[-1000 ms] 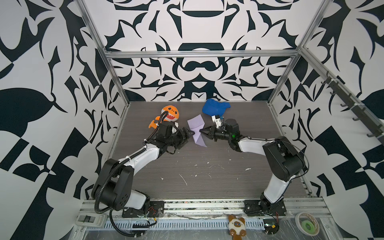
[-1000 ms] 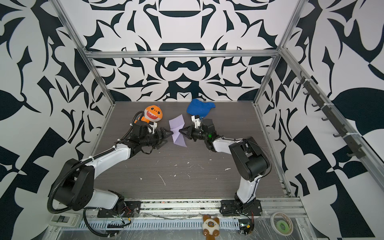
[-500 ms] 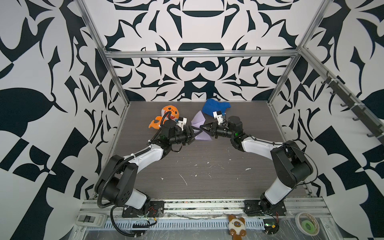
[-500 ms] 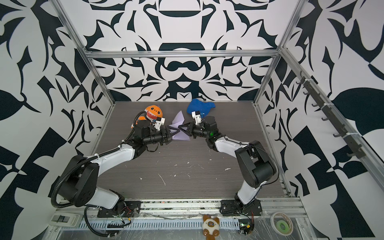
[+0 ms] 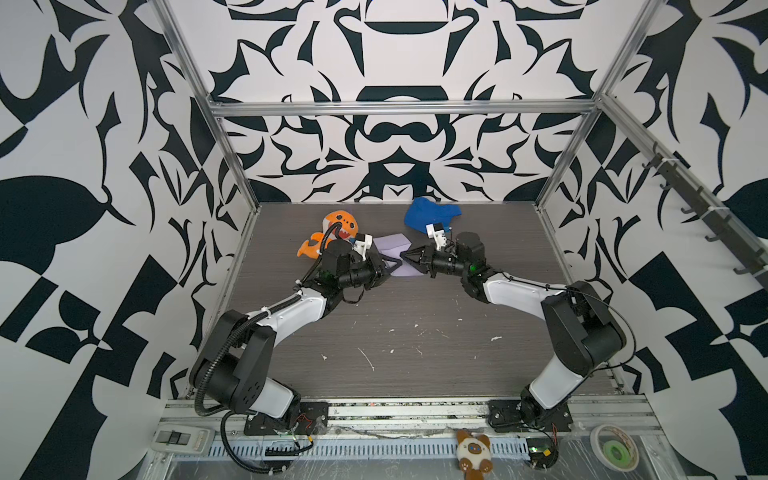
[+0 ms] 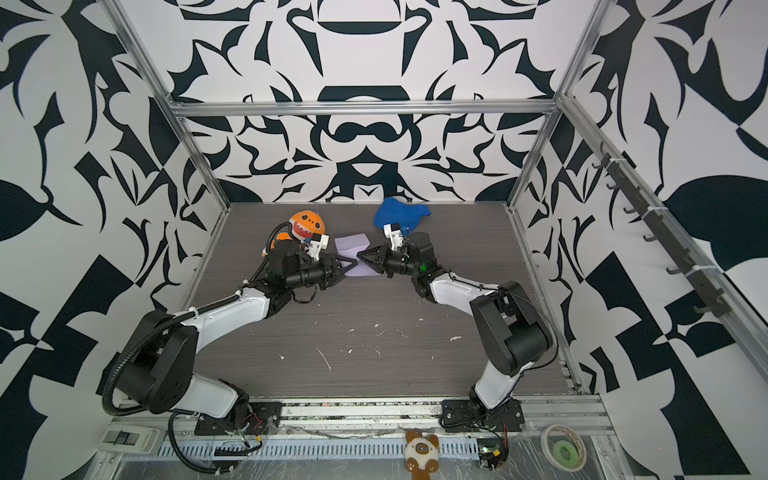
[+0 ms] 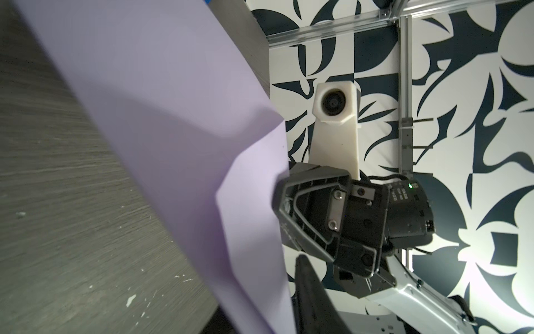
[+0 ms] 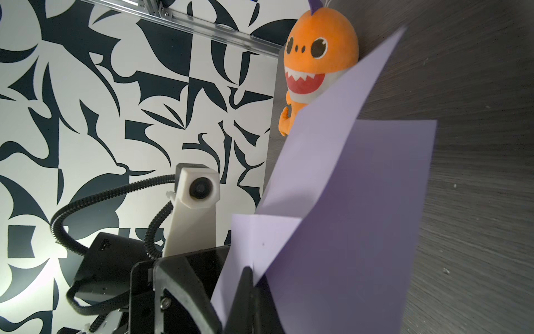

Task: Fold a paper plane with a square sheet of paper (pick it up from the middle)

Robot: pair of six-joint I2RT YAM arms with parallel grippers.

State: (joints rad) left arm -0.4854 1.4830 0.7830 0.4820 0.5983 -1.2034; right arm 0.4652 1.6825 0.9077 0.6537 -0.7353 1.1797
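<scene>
Toward the back of the dark wood-grain tabletop (image 5: 415, 316), between an orange plush shark (image 5: 343, 224) and a blue fabric cap (image 5: 430, 214): a thin pale-lavender square sheet of paper (image 5: 390, 243), bent along a crease and held up rather than lying flat. Pinched at one edge by the right claw (image 5: 402, 260), jaws fully closed on it. Met tip to tip from the opposite side by the left claw (image 5: 395, 267); jaw spacing there masked by the paper, so cannot tell whether gripping.

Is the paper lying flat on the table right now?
No: in the right wrist view the paper stands creased and raised, pinched in the right gripper.
</scene>
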